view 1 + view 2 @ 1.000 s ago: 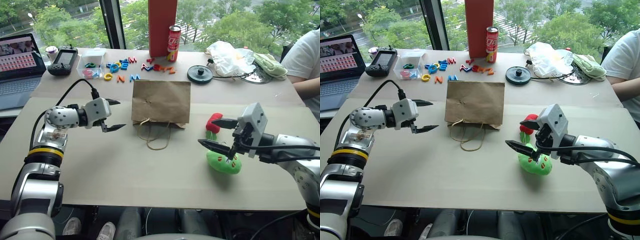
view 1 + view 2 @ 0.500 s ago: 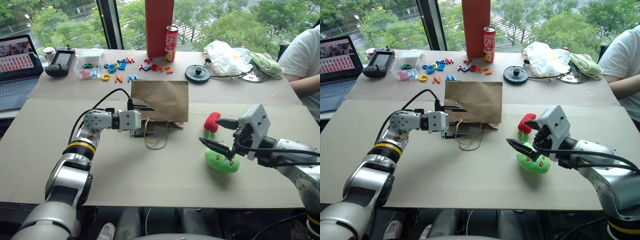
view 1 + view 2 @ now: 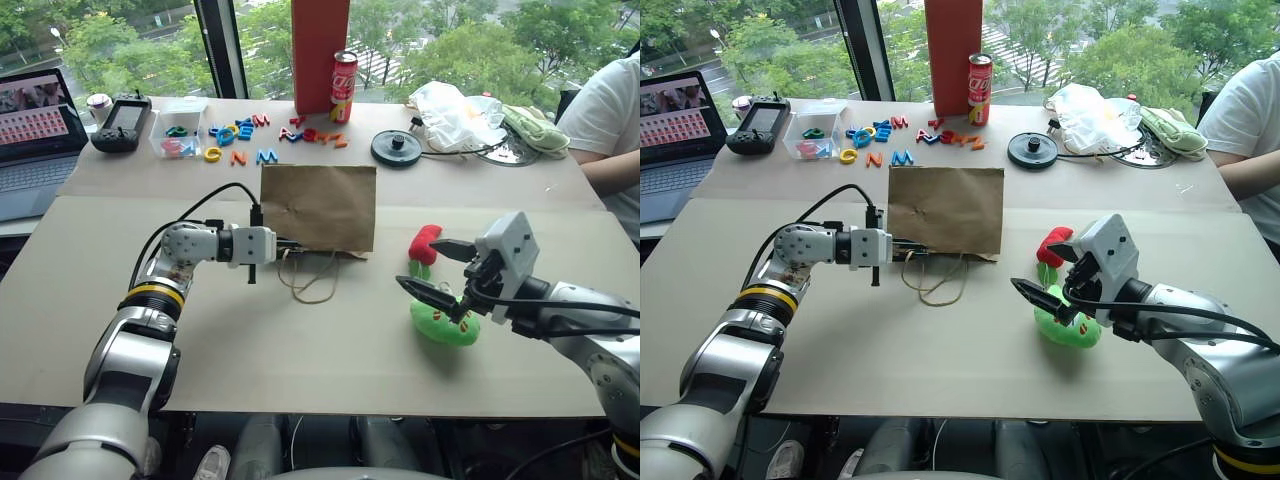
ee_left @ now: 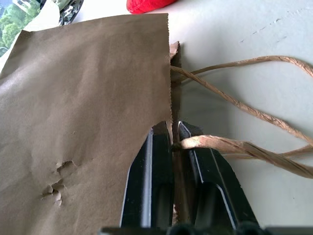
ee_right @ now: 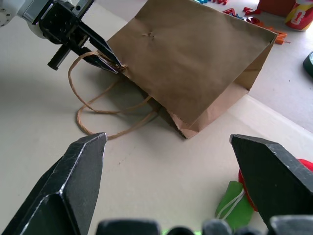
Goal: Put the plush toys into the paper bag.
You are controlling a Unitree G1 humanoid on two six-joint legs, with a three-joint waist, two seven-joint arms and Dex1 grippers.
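The left gripper (image 4: 172,147) was pinched on the paper bag (image 3: 318,207) rim, apparently catching a handle cord. The right gripper (image 3: 436,270) gaped wide above the green toy (image 3: 445,326), the red toy (image 3: 427,244) at its eleven o'clock.

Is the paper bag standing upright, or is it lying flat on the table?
Lying flat. The paper bag shows its broad creased face upward, with its cord handles spread on the table at its near edge.

Bare table (image 3: 330,340) lies between the right gripper (image 3: 438,270) and the bag (image 3: 318,207); only cord handles (image 3: 310,283) cross it.
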